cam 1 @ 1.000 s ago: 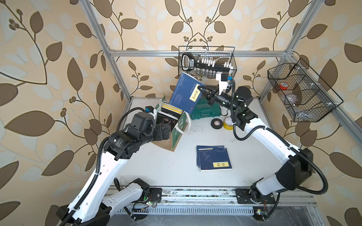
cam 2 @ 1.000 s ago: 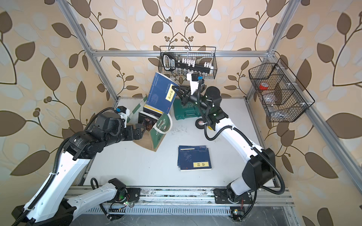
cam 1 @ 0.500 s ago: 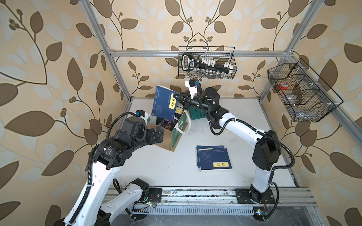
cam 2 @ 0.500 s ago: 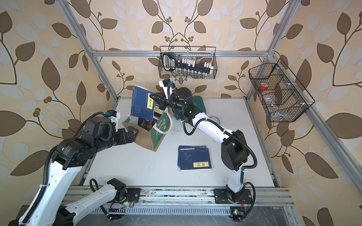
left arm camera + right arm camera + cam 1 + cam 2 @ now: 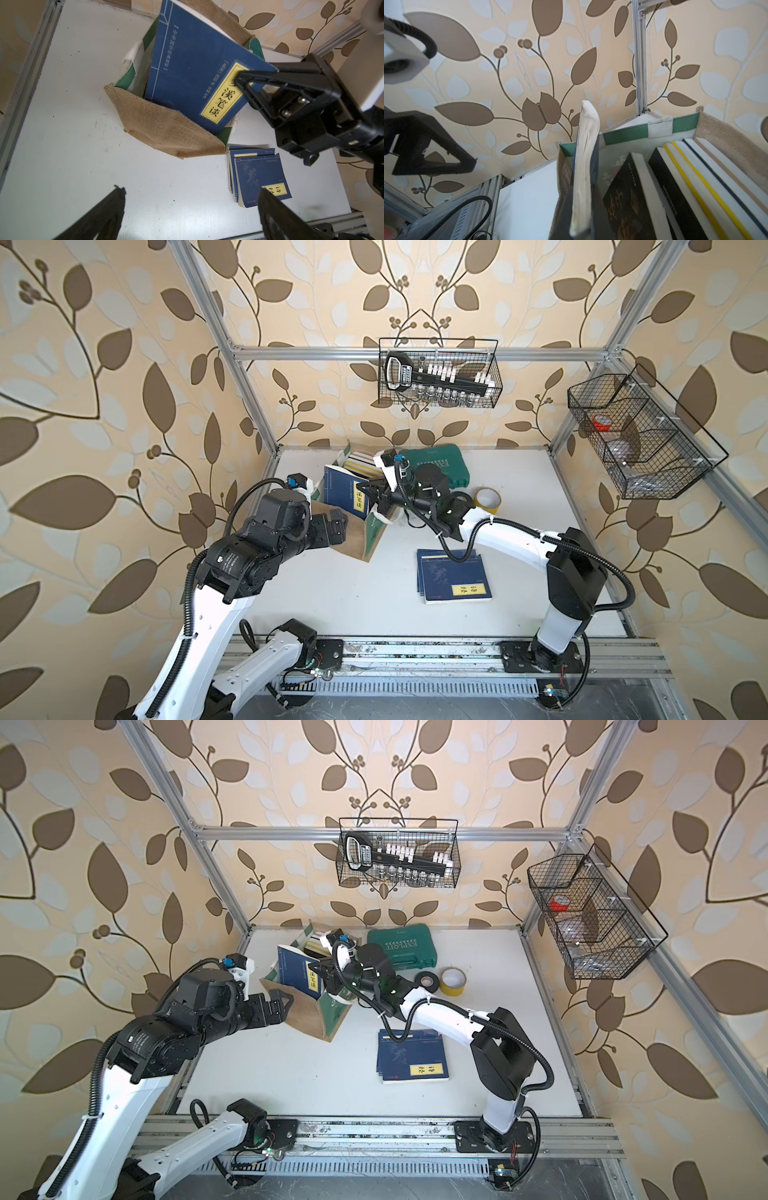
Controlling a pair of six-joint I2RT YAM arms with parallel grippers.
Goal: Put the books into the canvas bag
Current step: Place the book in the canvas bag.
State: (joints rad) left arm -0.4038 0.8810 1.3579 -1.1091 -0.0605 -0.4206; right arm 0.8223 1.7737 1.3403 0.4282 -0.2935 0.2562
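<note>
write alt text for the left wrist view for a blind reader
The right gripper pinches a navy book by its yellow-labelled corner, holding it tilted with its lower end inside the open canvas bag on a white table. A stack of navy books lies beside the bag, and the open left gripper frames the foreground.

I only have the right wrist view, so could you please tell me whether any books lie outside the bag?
Observer: Yes, a stack of navy books lies flat on the table, apart from the canvas bag.
Operator: Thanks. Is the left gripper gripping the bag?
Observer: No, the left gripper is open and empty, pointing at the bag's burlap side.
Operator: How far in is my book?
Observer: The right gripper is shut on the held navy book; its lower corner sits inside the bag's mouth, the book tilted.
</note>
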